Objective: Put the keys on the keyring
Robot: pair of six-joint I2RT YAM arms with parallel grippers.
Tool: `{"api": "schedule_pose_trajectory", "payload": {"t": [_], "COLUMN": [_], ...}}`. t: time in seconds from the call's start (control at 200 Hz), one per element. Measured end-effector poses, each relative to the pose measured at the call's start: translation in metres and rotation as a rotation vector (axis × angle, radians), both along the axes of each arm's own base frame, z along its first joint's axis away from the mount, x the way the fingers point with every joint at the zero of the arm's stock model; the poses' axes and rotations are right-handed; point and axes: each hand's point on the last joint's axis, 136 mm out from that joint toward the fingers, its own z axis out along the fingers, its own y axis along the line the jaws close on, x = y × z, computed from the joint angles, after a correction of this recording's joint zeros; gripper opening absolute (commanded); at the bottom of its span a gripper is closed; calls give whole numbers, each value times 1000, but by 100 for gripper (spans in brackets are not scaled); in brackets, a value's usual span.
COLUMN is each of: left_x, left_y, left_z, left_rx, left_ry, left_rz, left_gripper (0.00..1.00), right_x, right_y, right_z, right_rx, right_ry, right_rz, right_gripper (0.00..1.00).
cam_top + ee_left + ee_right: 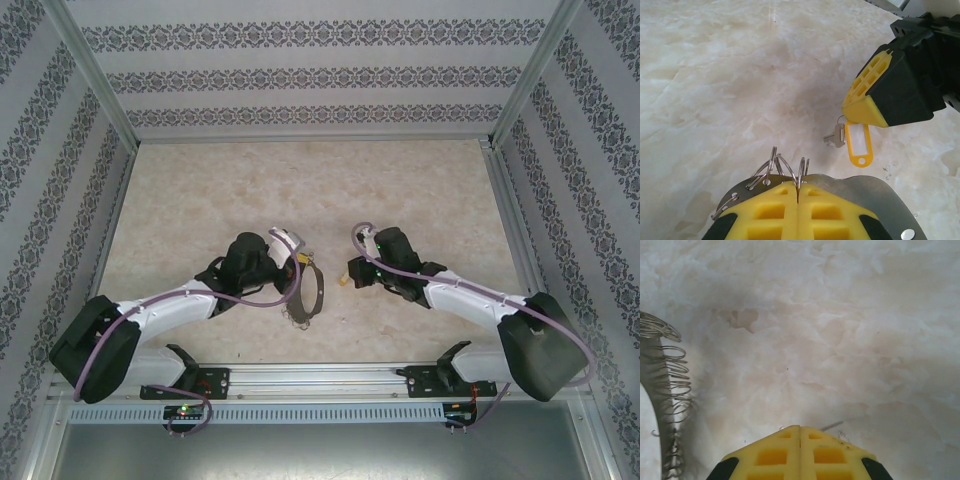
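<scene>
**Both grippers clenched at mid-counter: one on the keyring, one on the keys**

Left arm (170, 305): reaches from its base at 7 o'clock in a low, bent line towards the middle of the pale marbled counter (300, 190). The left gripper (300, 270) points towards 3 o'clock. From its wrist camera the yellow fingers (775, 210) are pressed together, with only a thin seam between them. They are clamped on the keyring (325, 290), grasping its grey metal rim. Small wire loops stand up from the rim on either side of the seam.

Right arm (470, 295): mirrors the left. It runs from its base at 5 o'clock, elbow low, wrist turned towards 9 o'clock. The right gripper (352, 275) is closed. In the left wrist view its yellow tip pinches the top of the keys (858, 142), which hang below it, clear of the counter.

Position of items: the keyring sits just on the 6 o'clock side of the counter's centre. The keys are at 3 o'clock of it, near but apart. From the right wrist camera the hoop and its loops rise at 9 o'clock.

Markings: the keys consist of a yellow tag with a plain white label window and a small silvery key beside it. No text is legible at this size.
</scene>
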Motion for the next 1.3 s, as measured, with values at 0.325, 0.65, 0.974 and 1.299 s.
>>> {"api": "schedule_pose_trajectory", "payload": {"t": [0.325,0.65,0.974,1.299], "left_x": [0,3,0,-1], "left_y": [-19,-36,-44,-57], "left_z": [1,8,2,0], "left_rx": [-26,-55,-50,-37], "left_ry": [40,58,94,111], "left_rz": [-83,-152,-192,-234], "left_gripper": [0,0,0,0], "right_x": [-10,-19,-20,-11], "right_y": [2,10,13,21], "right_z": [26,47,52,70], "right_rx": [179,267,264,266], "right_ry": [-41,-70,-99,-151], "right_rz": [78,185,222,265], "right_gripper": [0,0,0,0]}}
